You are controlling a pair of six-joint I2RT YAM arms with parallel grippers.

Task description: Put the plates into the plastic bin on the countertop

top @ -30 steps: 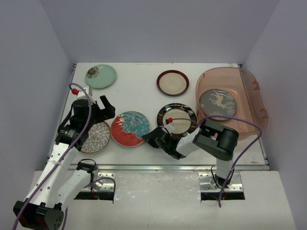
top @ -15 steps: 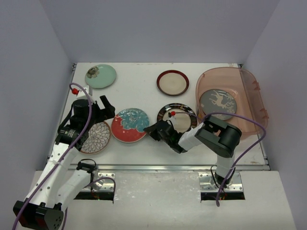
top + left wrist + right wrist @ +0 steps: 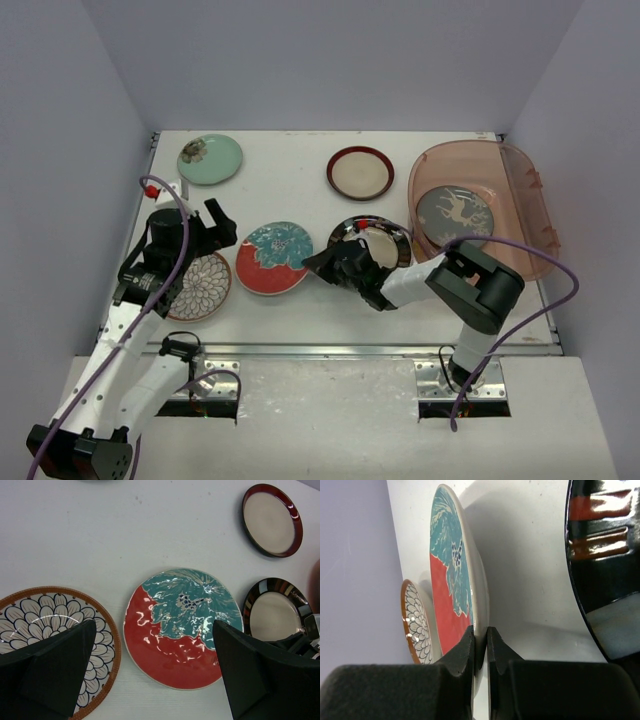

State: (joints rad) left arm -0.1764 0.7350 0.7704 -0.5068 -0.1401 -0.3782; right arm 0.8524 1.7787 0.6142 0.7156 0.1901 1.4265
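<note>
The right hand [image 3: 480, 642] is clamped on the right rim of the red-teal plate [image 3: 272, 260], which is held up off the worktop [image 3: 290, 180]. The left hand [image 3: 152, 655] hangs with fingers apart. The grasp looks made. Next, carry the plate right to the bin [image 3: 530, 210]. The plate is glossy and shallow, off-white underneath.

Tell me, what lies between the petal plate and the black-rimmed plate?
The red-teal plate, plain in the top view; the right pincer pinches its rim.
</note>
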